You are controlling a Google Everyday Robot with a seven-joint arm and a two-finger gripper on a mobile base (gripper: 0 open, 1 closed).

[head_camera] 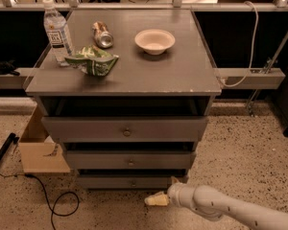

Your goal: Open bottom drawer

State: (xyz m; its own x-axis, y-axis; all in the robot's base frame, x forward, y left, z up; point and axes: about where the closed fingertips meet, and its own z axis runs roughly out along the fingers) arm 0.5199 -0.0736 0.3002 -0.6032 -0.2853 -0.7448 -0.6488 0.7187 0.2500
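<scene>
Approach step: we had the gripper [156, 200] low, under the front edge of the worktop [182, 75], just below the bottom drawer [105, 182]; the gripper was open. Next we needed to reach its knob [133, 182] and pull outward

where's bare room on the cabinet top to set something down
Bare: the front right of the cabinet top, between the bowl and the front edge, plus the front centre strip. Crowded: the back left, with water bottle, can and green bag. The gripper sits low, by the floor below the right half of the bottom drawer.
</scene>
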